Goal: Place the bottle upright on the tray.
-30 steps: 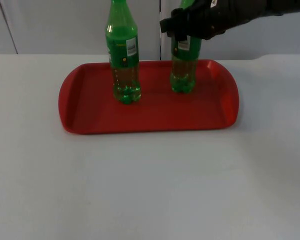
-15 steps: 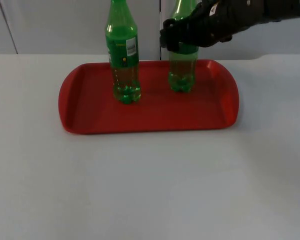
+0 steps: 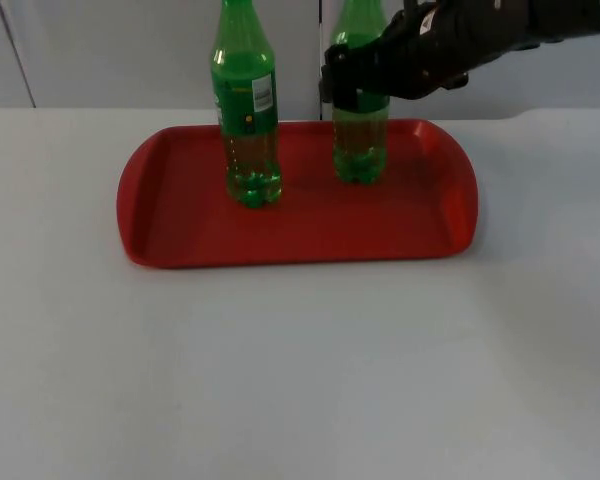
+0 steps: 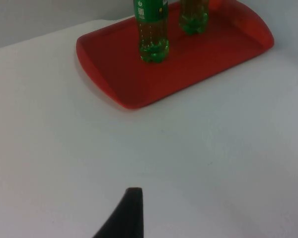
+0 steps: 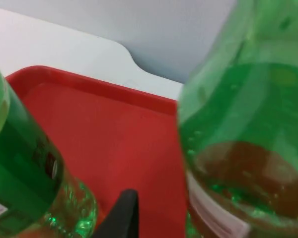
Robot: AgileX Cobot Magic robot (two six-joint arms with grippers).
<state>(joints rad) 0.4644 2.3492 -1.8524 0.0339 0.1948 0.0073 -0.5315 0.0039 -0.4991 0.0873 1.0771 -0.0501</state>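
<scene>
Two green bottles stand upright on the red tray [image 3: 300,250]. The left bottle [image 3: 248,110] stands free toward the tray's back. My right gripper [image 3: 352,80] comes in from the upper right and is open around the right bottle [image 3: 360,150] at label height, and the bottle's base rests on the tray near its back right. In the right wrist view the released bottle [image 5: 238,124] looms close, with the other bottle [image 5: 25,163] and the tray floor [image 5: 114,134] beyond. My left gripper [image 4: 131,213] waits over bare table, well short of the tray [image 4: 139,94].
The tray lies at the back of the white table [image 3: 300,380], close to the grey partition wall [image 3: 110,50]. Open table surface spreads in front of and to both sides of the tray.
The right bottle has shifted slightly left and gone from leaning to upright, with the right gripper now open around it. The left bottle and tray have not moved.
</scene>
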